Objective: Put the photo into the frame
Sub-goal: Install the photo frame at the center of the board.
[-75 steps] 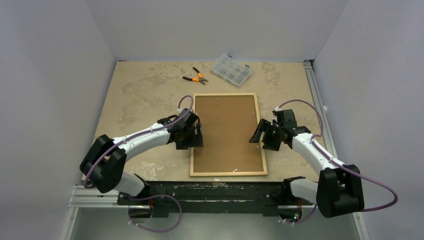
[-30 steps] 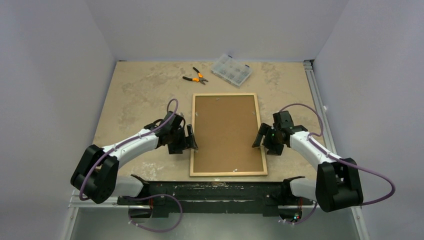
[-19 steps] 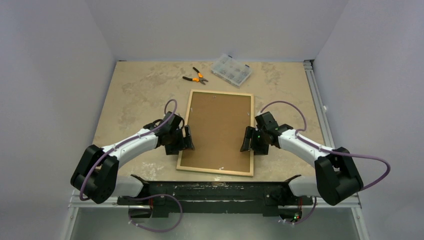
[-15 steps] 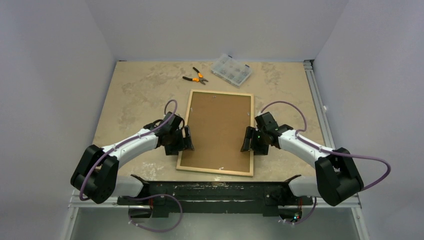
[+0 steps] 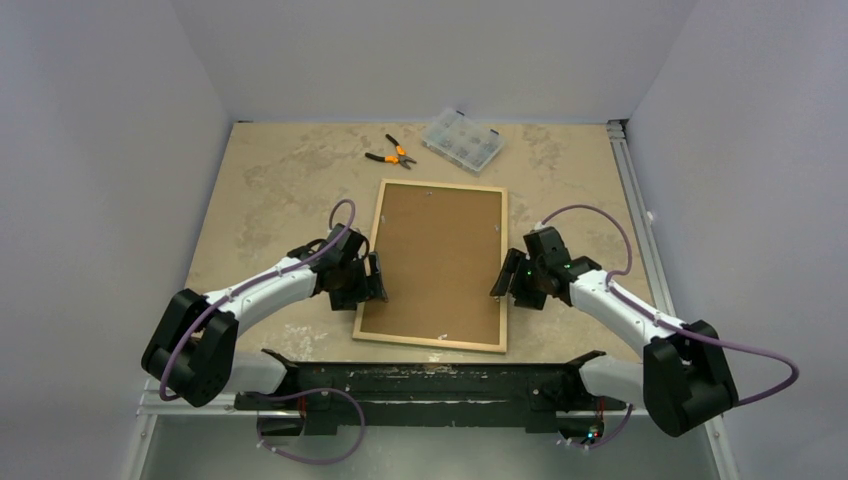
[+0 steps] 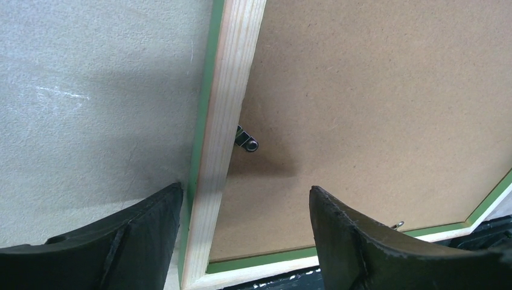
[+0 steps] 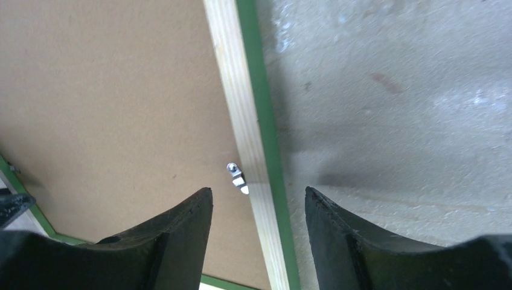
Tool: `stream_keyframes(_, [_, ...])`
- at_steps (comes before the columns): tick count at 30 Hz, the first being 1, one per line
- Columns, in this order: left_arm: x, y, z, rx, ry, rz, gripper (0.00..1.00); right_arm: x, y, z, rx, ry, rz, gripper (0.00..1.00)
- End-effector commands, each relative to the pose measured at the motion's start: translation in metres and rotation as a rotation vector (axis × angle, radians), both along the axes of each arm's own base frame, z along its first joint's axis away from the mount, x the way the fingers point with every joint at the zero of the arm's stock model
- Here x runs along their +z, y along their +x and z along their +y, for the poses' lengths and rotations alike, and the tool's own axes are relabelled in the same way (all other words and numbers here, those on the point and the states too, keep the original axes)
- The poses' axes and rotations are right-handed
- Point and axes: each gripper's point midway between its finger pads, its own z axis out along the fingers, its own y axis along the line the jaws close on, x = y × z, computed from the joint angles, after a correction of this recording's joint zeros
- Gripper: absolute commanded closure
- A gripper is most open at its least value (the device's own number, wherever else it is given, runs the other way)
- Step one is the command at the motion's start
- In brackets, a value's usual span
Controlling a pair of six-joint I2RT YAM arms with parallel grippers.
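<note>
On the table (image 5: 280, 190), the frame (image 5: 428, 342) lay face down, backing board (image 5: 432, 260) in place, left pincer (image 6: 241, 199) and right pincer (image 7: 258, 199) gaping astride its rails; turning the clips (image 6: 246, 141) looked next, photo unseen.

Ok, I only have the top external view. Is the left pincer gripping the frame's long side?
Observer: No. The left pincer is open, one finger over the table, the other over the backing board, the frame's side rail between them.
Operator: And the right one?
Observer: The right pincer is open too, straddling the opposite rail.
Operator: Any fasteners there?
Observer: A small metal clip sits at that rail's inner edge, just ahead of the fingers.
</note>
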Motion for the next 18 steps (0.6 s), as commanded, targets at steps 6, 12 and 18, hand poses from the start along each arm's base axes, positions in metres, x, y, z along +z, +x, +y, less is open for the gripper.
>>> stream_keyframes(6, [-0.004, 0.001, 0.003, -0.007, 0.016, -0.004, 0.26, -0.006, 0.011, 0.004, -0.009, 0.072, 0.000, 0.60])
stream_keyframes(12, [-0.005, 0.001, 0.003, -0.007, 0.016, 0.000, 0.27, -0.011, 0.008, 0.006, 0.013, 0.077, 0.019, 0.67])
stream_keyframes(18, [-0.005, 0.001, 0.003, -0.006, 0.016, 0.001, 0.27, -0.019, 0.009, -0.004, 0.001, 0.012, 0.032, 0.79])
